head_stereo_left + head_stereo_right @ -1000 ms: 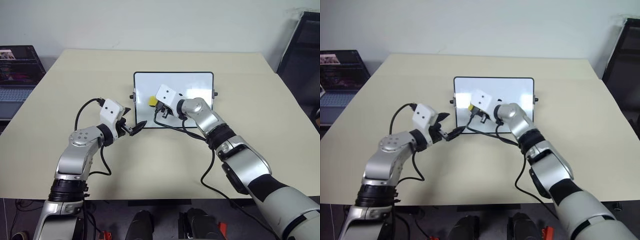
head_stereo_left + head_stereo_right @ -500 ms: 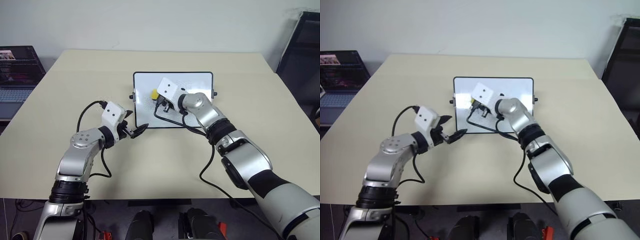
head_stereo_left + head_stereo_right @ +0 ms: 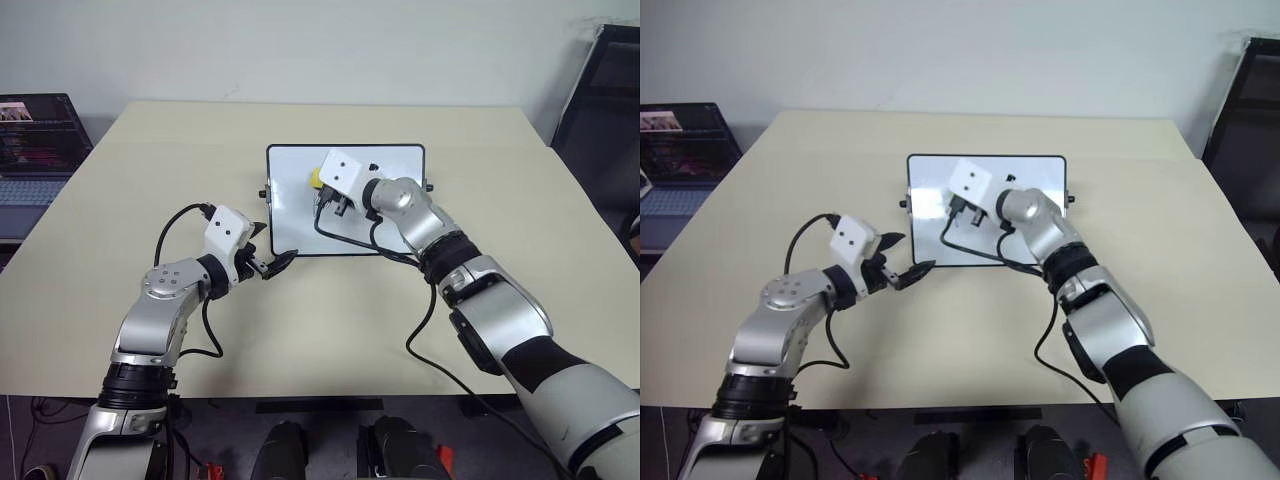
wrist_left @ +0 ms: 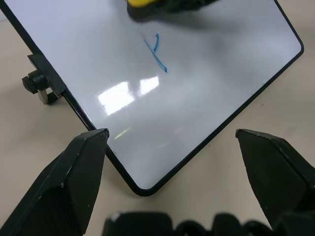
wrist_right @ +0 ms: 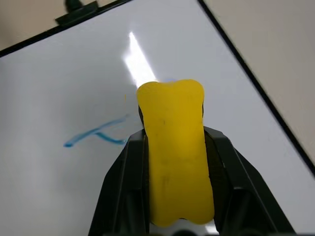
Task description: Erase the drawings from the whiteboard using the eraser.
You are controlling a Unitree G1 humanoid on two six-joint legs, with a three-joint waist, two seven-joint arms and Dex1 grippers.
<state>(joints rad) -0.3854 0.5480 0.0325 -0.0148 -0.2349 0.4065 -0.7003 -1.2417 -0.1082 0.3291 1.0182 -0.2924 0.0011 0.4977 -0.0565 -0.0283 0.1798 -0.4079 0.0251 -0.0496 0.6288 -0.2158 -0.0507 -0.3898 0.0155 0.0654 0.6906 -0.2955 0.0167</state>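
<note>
On table centre: whiteboard; right gripper clamps yellow eraser beside remaining blue drawings. Left gripper spread wide at board's near corner. Advice: press flat, sweep across stroke.

Both arms are cased in brushed silver metal with rounded joint housings, broken by black ribbed bands at the wrists and forearms. Each wrist carries a white box with small dark dots on its face (a camera housing, by the look of it). Black cables loop loosely from these boxes back along the arms. The fingers are matte black — broad, wedge-shaped, tapering to blunt tips.
</note>
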